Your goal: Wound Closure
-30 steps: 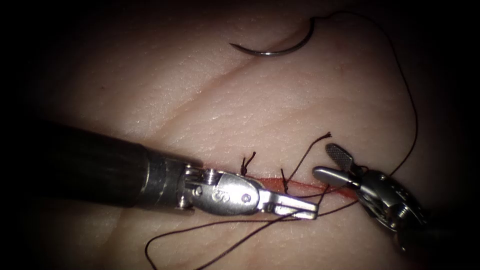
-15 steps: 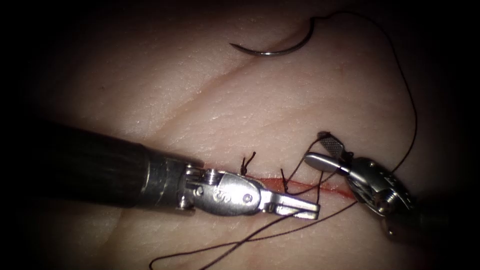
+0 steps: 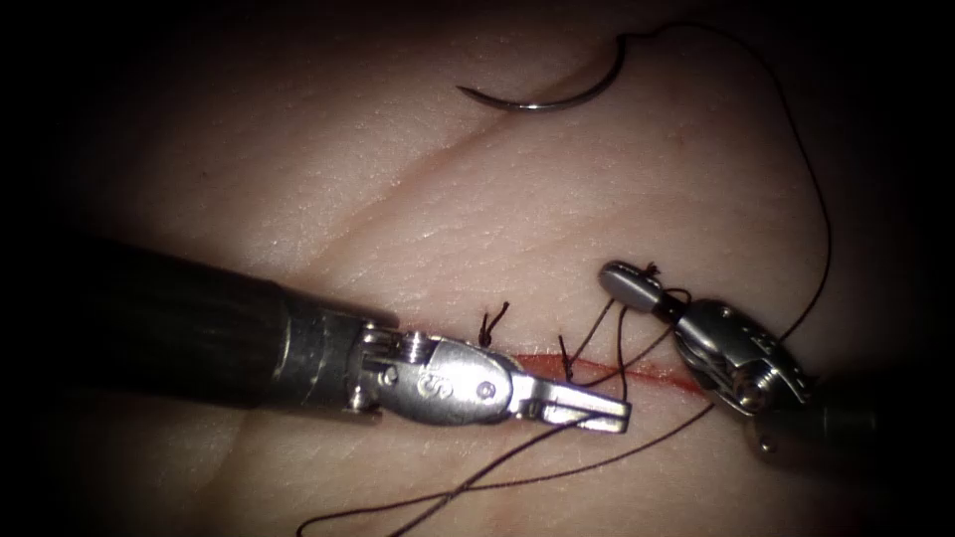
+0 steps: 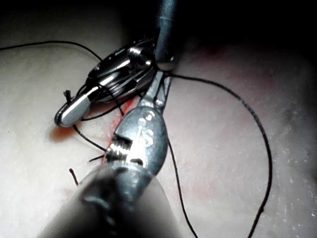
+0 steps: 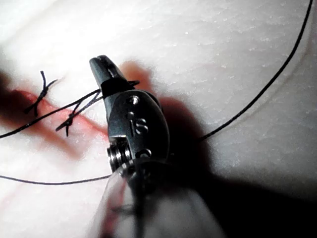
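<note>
Jaws — both tools [image 3: 597, 408] [image 3: 627, 281] gripping thread [image 3: 622, 333], one needle [image 3: 542, 94] free

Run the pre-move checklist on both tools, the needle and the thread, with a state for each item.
1. Right tool shut on the thread's short end: ok, jaws together around it.
2. Left tool shut on the thread: ok, a strand runs from its jaws, over the cut.
3. Needle free of both tools: ok, it lies flat on the tissue beyond the cut, not in it.
4. Earlier knot seated on the cut: ok.
5. Loop count around the right tool: cannot tell.
</note>
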